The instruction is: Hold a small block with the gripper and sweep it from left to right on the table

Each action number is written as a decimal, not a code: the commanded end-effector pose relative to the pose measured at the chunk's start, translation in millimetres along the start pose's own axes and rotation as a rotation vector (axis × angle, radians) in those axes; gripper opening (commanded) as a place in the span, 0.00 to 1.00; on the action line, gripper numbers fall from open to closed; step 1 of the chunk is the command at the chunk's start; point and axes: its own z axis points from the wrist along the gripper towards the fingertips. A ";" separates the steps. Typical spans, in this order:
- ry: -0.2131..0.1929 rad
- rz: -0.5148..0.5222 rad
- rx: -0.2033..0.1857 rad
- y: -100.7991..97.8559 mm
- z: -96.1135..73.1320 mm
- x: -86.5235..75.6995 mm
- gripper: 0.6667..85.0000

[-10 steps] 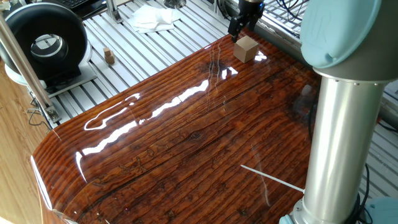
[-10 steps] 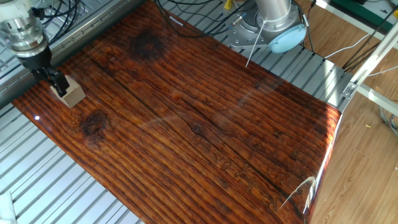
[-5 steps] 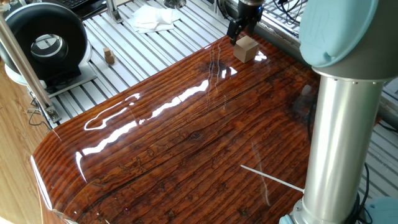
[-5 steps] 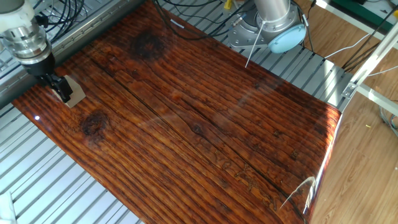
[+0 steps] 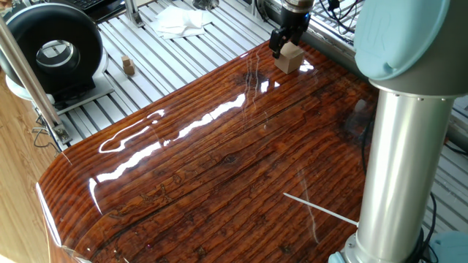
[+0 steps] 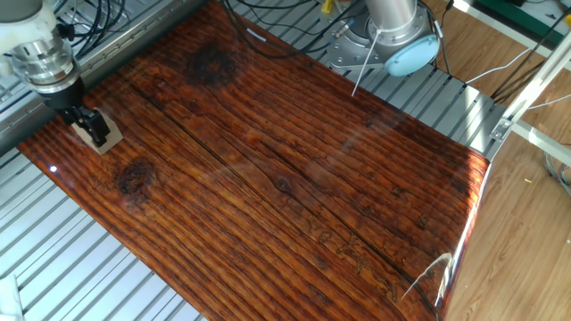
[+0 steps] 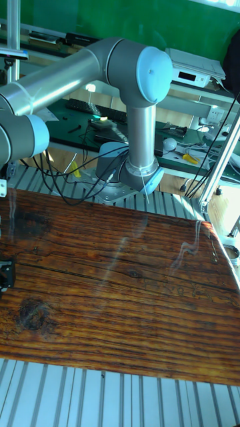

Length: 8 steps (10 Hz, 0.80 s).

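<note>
One fixed view shows the black two-fingered gripper [image 5: 282,45] reaching down at the far right corner of the glossy reddish-brown wood-grain table [image 5: 219,168], its fingers straddling the light-tan wooden cube [image 5: 291,58], which sits flat on the board close to the far edge. From the other fixed view the same gripper [image 6: 92,129] hangs from its silver cylindrical wrist [image 6: 43,55] over the far left corner of the table [image 6: 285,169], and the fingers stand on either side of the small block [image 6: 95,135]; they are spread nearly wide open, so I take the claw to be not yet clamped on the cube. Beyond the board lies silver slatted aluminium surface [image 5: 183,55], with a tiny darker-brown wooden piece [image 5: 128,66] standing on it well apart from the cube, near a round black device [image 5: 51,47] and a crumpled white cloth [image 5: 179,20]. In the tall fixed view only a dark bit of the gripper [image 7: 5,273] shows at the left edge, under the grey-and-pale-blue robot arm [image 7: 127,73].
</note>
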 end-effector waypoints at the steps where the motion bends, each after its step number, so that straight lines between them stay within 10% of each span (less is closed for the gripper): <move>1: 0.007 0.002 -0.008 1.5 1.9 6.1 0.91; 8: 0.038 -0.006 -0.008 1.8 2.4 14.9 0.87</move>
